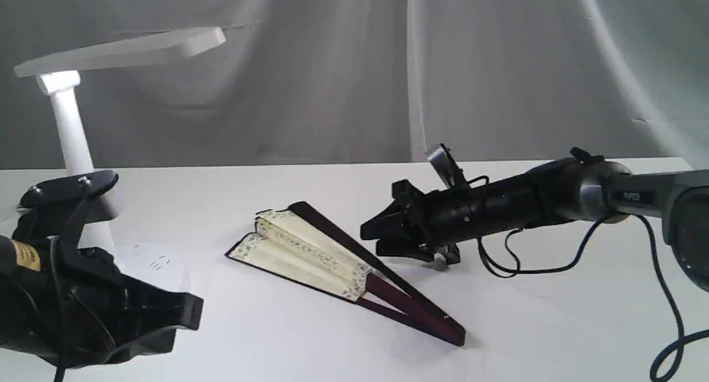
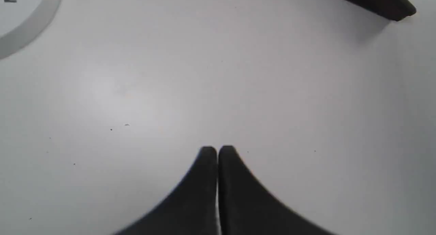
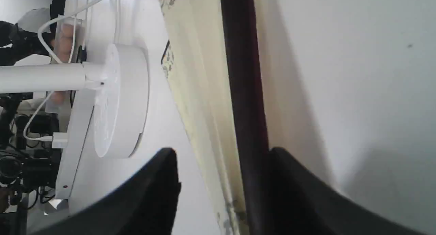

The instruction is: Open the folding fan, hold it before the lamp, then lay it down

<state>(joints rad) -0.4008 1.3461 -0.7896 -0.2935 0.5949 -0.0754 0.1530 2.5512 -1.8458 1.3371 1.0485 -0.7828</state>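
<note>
Black and low over the desk point(image 1: 554, 326), the right jaws stand apart. In the right wrist view the dark outer guard point(image 3: 243, 92) of the folding fan point(image 1: 310, 254) runs through the gap between them, close against one jaw. I cannot tell whether it touches.

The fan lies flat in the middle of the white desk, spread only a little. In the exterior view its long axis goes slantwise, with the paper end toward the lamp point(image 1: 69, 127) and the rivet end toward the near right. The right jaws meet it at the far guard, about mid-length.

The left jaws are pressed together and empty, over bare desk beside the lamp base point(image 3: 122, 98), well apart from the fan. The right arm point(image 1: 526, 202) is clearly nearer, so I judge that closing on this guard comes first.
</note>
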